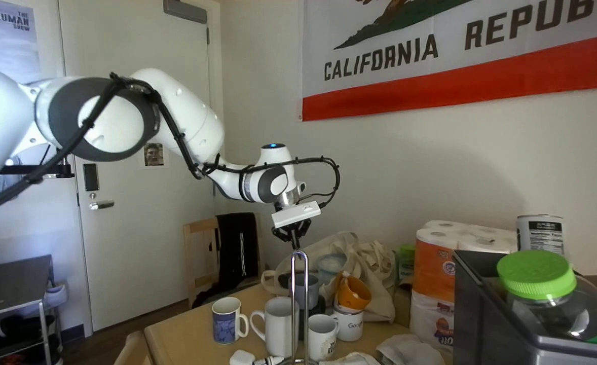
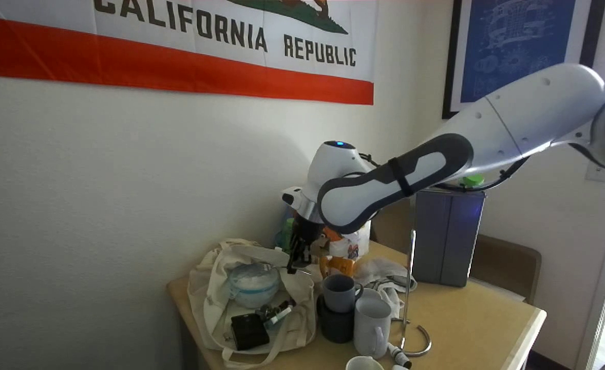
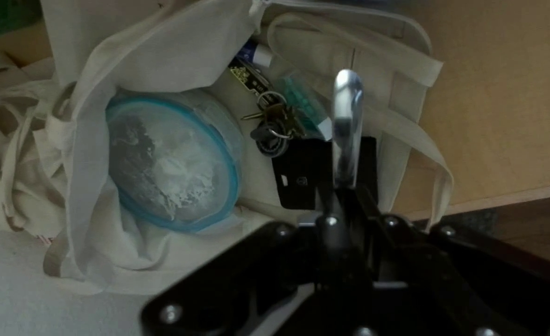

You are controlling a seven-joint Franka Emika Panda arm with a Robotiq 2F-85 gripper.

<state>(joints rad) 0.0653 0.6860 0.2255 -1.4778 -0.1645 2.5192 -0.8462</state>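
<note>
Tan desk (image 2: 472,324) holding an open canvas bag (image 3: 177,65), a blue-patterned mug (image 1: 225,322), white mugs (image 1: 278,329), a metal stand (image 1: 306,304), a crumpled pale cloth (image 1: 409,351) and a large grey box (image 2: 441,241).

Flag (image 2: 179,51) reads "CALIFORNIA REPUBLIC"; poster (image 1: 7,43), "THE TRUMAN SHOW"; white mug (image 1: 349,328), probably "Google".

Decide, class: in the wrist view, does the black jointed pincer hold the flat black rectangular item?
No: the pincer grips a shiny silver metal strip, rounded at its tip.
</note>
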